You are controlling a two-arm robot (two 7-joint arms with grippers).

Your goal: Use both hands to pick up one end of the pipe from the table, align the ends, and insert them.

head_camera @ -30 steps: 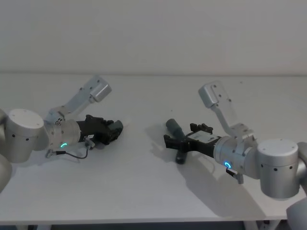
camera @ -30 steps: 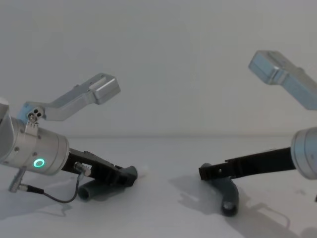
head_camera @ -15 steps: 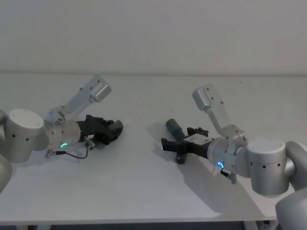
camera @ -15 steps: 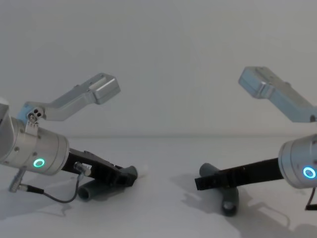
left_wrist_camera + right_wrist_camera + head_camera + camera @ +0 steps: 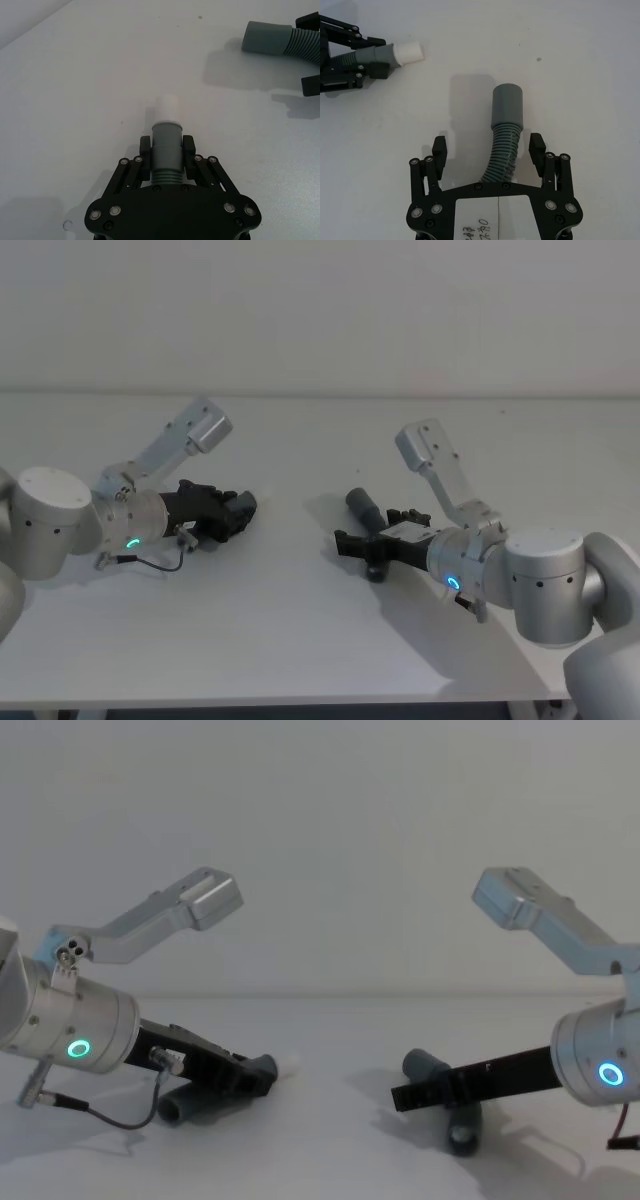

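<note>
Pipe elbow (image 5: 506, 135) sits deeper inside right end effector (image 5: 487, 144).

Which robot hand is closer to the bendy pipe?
Right. The right gripper, jaws open, straddles the bent pipe; the left gripper sits apart, shut on the straight pipe.

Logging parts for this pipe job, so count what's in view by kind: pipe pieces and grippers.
Pipe pieces: 2 (straight piece, bent piece)
Grippers: 2 (left gripper, right gripper)
Total: 4
</note>
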